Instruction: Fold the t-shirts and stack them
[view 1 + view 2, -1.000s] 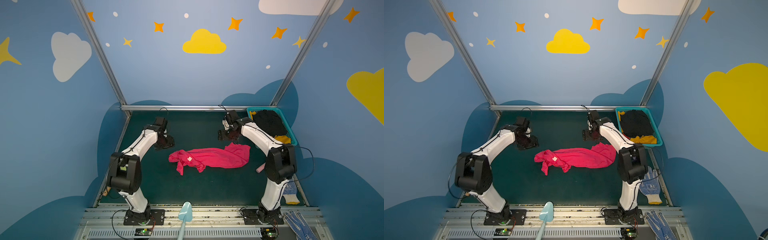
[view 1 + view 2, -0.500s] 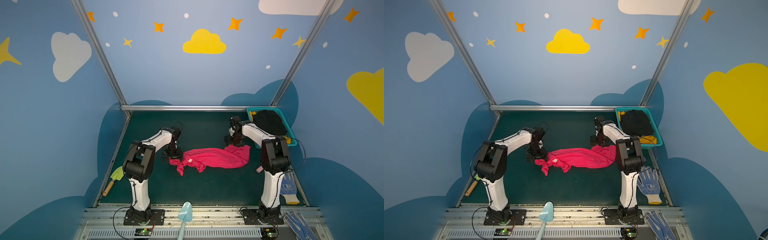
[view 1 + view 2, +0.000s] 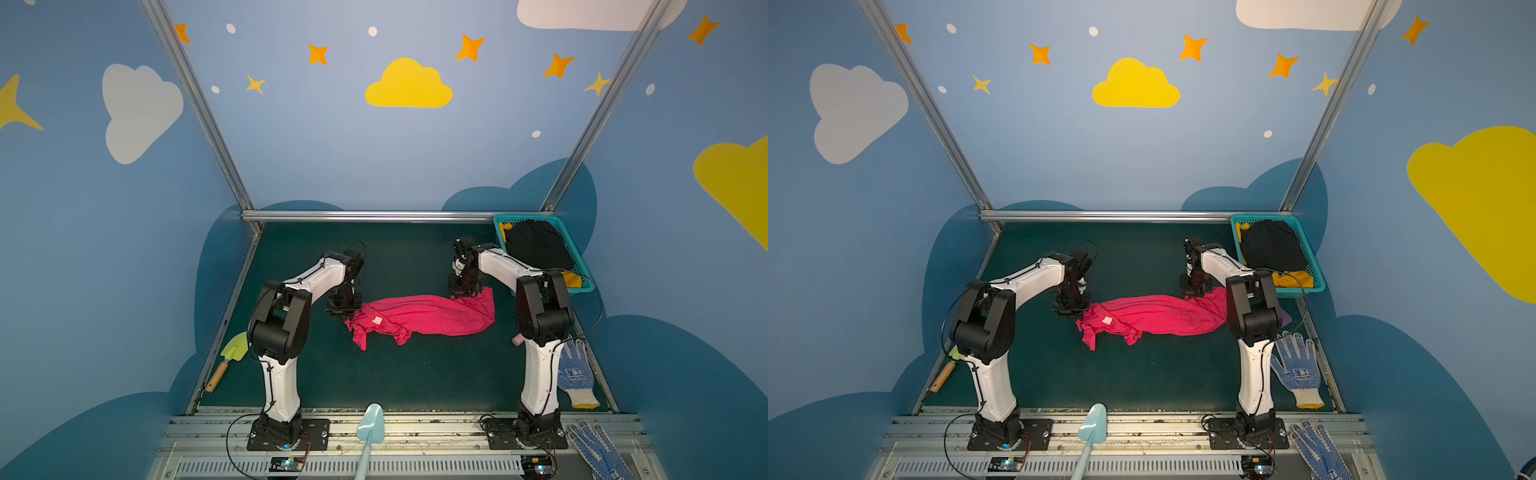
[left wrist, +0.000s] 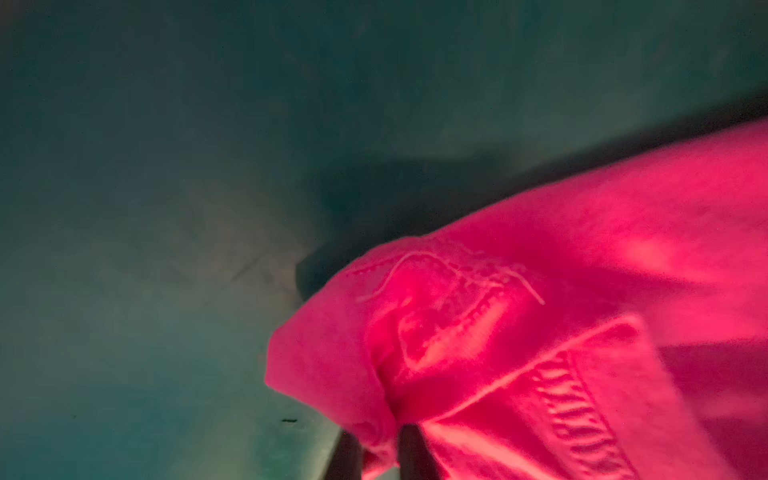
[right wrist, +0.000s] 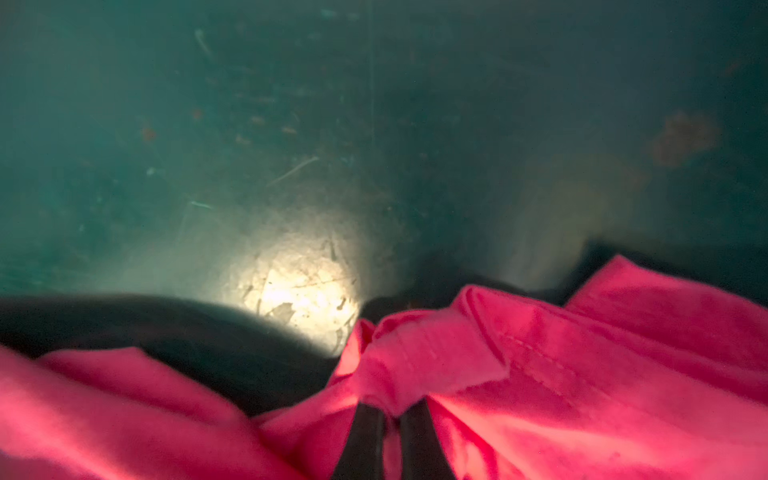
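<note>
A bright pink-red t-shirt (image 3: 424, 318) (image 3: 1156, 318) lies bunched in a long strip across the green mat, its white neck label (image 3: 377, 320) near the left end. My left gripper (image 3: 347, 312) (image 3: 1077, 312) is at that left end. In the left wrist view it (image 4: 380, 436) is shut on a fold of pink cloth (image 4: 478, 332). My right gripper (image 3: 463, 296) (image 3: 1194, 296) is at the far right corner of the shirt. In the right wrist view it (image 5: 390, 415) pinches a hem fold (image 5: 428, 353). A black t-shirt (image 3: 536, 245) and a mustard-yellow one (image 3: 572, 279) fill the teal basket (image 3: 584, 289).
Two blue-dotted white gloves lie at the right: one (image 3: 575, 370) on the mat edge, one (image 3: 598, 451) on the front rail. A green trowel (image 3: 233, 353) lies by the left wall. A light blue shovel (image 3: 370, 419) sticks in over the front edge.
Both arms came down from the back of the mat to the ends of the pink t-shirt. Both grippers went from open to shut on its cloth, and its left end is pinched close to the mat.
</note>
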`<state>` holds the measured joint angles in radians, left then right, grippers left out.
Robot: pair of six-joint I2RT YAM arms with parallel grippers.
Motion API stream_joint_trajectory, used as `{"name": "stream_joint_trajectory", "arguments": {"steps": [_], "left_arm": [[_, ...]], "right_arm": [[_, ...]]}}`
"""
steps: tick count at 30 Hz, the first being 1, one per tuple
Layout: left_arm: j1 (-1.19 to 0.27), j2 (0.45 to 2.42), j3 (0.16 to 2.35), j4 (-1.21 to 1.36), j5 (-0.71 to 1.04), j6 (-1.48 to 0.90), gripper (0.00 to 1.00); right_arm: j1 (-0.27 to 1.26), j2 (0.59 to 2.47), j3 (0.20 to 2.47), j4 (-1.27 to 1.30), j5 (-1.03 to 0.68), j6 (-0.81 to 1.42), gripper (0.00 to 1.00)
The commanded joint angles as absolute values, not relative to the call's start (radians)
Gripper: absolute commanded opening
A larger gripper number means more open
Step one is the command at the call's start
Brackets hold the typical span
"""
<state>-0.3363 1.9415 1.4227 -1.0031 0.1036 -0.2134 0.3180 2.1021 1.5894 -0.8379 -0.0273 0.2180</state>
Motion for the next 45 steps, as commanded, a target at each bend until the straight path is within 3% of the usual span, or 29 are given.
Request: {"name": "stream_joint_trajectory", "arguments": {"steps": [1, 9, 17, 21, 25, 28, 31, 35, 38, 41, 45], "left_arm": [[-0.323, 1.836, 1.459, -0.996, 0.045, -0.197, 0.05], [-0.235, 1.523, 1.365, -0.806, 0.032, -0.163, 0.05], [-0.22, 1.154, 1.096, -0.535, 0.205, -0.045, 0.09], [-0.251, 1.051, 0.987, -0.52, 0.313, -0.013, 0.17], [-0.294, 1.027, 0.968, -0.665, 0.312, 0.018, 0.25], [-0.319, 1.038, 0.974, -0.777, 0.314, 0.024, 0.38], [-0.327, 1.041, 0.969, -0.796, 0.277, -0.006, 0.43], [-0.328, 1.072, 0.983, -0.748, 0.135, -0.081, 0.64], [-0.324, 1.156, 1.042, -0.738, 0.051, -0.135, 0.73], [-0.312, 1.302, 1.141, -0.762, 0.016, -0.186, 0.78], [-0.287, 1.544, 1.302, -0.86, -0.019, -0.24, 0.81]], "right_arm": [[0.322, 1.993, 1.643, -0.855, -0.035, 0.203, 0.0], [0.319, 1.748, 1.579, -0.765, -0.018, 0.169, 0.0], [0.314, 1.477, 1.322, -0.645, 0.019, 0.207, 0.0], [0.315, 1.438, 1.189, -0.672, -0.02, 0.257, 0.0], [0.321, 1.456, 1.07, -0.711, -0.052, 0.333, 0.0], [0.334, 1.485, 1.008, -0.759, -0.021, 0.383, 0.01], [0.348, 1.511, 0.993, -0.819, 0.041, 0.415, 0.19], [0.358, 1.529, 1.043, -0.887, 0.123, 0.422, 0.46], [0.358, 1.525, 1.109, -0.904, 0.164, 0.407, 0.67], [0.356, 1.532, 1.172, -0.892, 0.196, 0.387, 0.78], [0.335, 1.602, 1.249, -0.872, 0.204, 0.353, 0.81]]}}
